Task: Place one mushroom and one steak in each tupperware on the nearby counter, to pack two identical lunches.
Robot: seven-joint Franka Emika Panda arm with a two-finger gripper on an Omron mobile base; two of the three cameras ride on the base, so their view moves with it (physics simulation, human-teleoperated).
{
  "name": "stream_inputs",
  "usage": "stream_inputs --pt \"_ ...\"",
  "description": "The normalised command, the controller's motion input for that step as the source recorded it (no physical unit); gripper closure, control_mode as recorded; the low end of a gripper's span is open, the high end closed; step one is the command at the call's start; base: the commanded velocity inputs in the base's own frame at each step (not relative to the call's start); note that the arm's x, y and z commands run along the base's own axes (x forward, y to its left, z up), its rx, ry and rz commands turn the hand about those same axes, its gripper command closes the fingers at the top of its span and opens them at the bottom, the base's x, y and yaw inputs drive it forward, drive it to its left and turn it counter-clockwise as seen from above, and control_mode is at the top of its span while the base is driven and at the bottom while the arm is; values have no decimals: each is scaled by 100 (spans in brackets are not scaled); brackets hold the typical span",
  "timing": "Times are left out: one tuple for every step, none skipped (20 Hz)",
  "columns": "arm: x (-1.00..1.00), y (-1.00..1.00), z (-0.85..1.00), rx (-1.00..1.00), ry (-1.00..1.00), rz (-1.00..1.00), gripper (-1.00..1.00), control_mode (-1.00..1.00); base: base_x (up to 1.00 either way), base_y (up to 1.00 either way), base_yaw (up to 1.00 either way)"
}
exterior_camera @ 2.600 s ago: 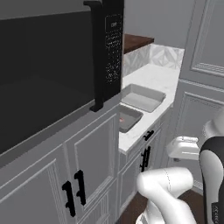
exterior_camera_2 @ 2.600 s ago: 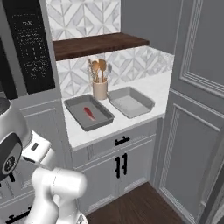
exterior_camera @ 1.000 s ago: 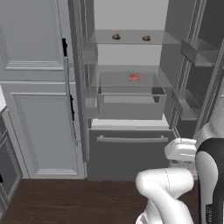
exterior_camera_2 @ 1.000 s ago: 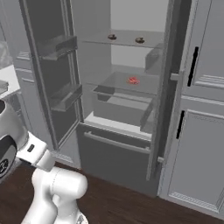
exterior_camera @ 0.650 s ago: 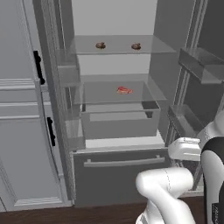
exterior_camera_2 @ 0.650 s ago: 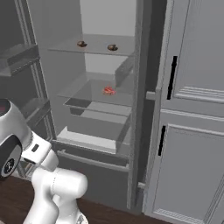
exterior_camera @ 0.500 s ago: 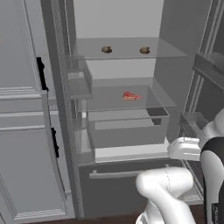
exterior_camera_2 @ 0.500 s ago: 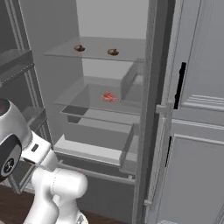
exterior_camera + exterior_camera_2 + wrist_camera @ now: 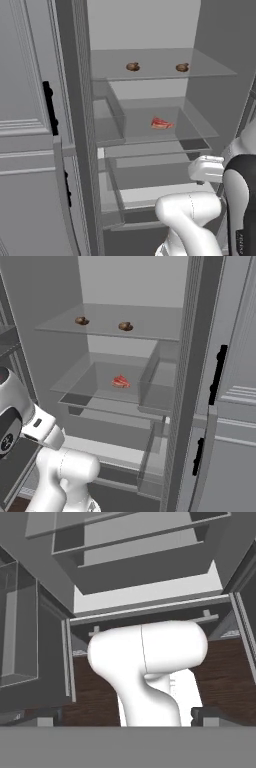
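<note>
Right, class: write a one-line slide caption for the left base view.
Open fridge: two mushrooms on the upper glass shelf, one steak below.

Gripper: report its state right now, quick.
Gripper: open, jaws spread wide, holding nothing.
</note>
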Motion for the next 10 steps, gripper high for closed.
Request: stream_inputs --pt "0 0 0 0 0 0 -100 100 14 0 -6" --pt "0 0 0 0 0 0 -100 100 1 0 -3" --pt "0 0 0 0 0 0 -100 100 0 0 -2" --pt "0 0 0 0 0 0 -100 100 1 0 0" --pt "0 0 0 0 0 0 -100 100 0 0 0" --pt "0 0 0 0 0 0 -100 100 0 0 0" --pt "0 0 0 0 0 0 -100 100 0 0 0" --pt "0 0 0 0 0 0 -100 100 0 0 0" --pt "0 0 0 0 0 0 -100 100 0 0 0" --pt "0 0 0 0 0 0 -100 100 -22 8 0"
